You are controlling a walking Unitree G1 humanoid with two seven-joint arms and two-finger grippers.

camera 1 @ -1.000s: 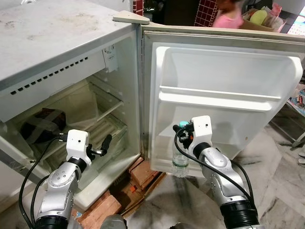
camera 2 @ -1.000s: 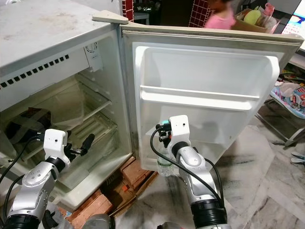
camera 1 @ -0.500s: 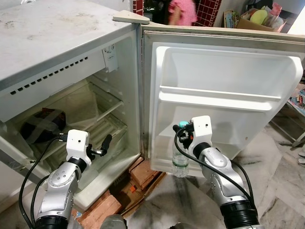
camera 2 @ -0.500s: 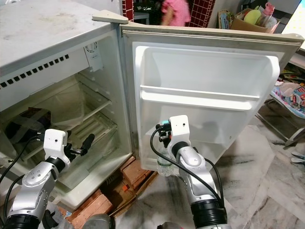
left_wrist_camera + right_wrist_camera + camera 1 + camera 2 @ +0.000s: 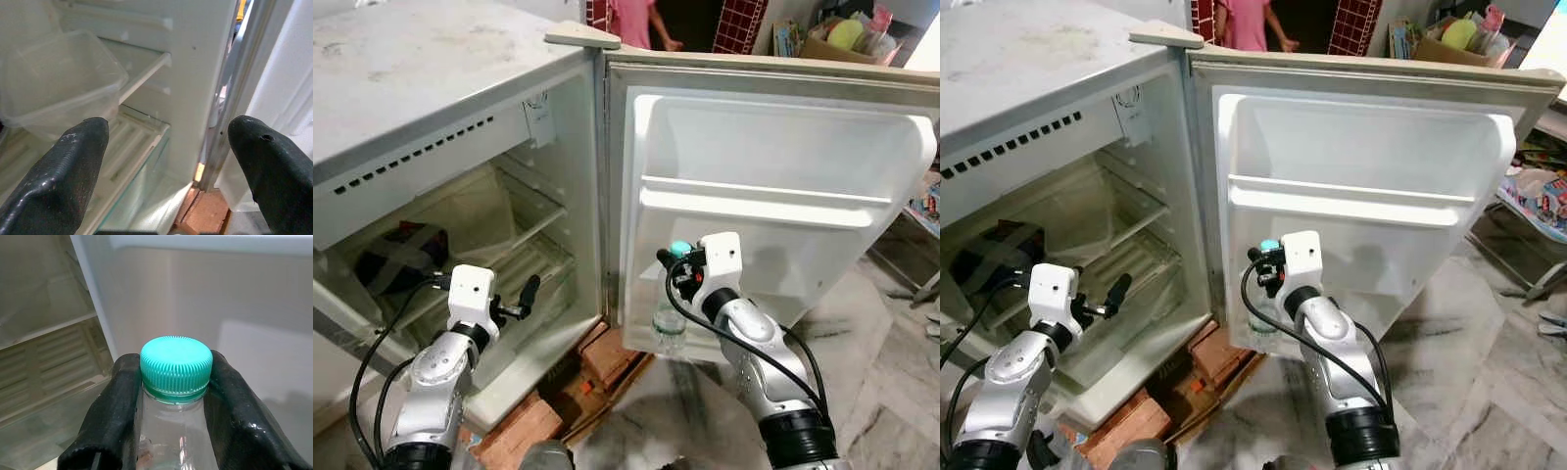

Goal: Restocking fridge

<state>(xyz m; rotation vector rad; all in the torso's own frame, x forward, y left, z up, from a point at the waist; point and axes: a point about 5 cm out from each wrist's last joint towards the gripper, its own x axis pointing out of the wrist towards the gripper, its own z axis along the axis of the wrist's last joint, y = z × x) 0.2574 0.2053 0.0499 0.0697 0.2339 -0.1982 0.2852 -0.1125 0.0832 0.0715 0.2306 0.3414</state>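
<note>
your right gripper is clamped on the neck of the water bottle, just under its teal cap, so the bottle hangs upright and should drop straight into a door shelf. it sits low against the inner face of the open fridge door, close to the hinge side. judged from this, you are mid-placement and the bottle is not yet seated.

your left gripper has its fingers apart and holds nothing, facing the fridge cabinet. inside sit a clear plastic tub on a shelf and a dark bundle further left.

note the door shelf rail above the bottle. bricks lie on the floor below the door. a person stands beyond the fridge.
</note>
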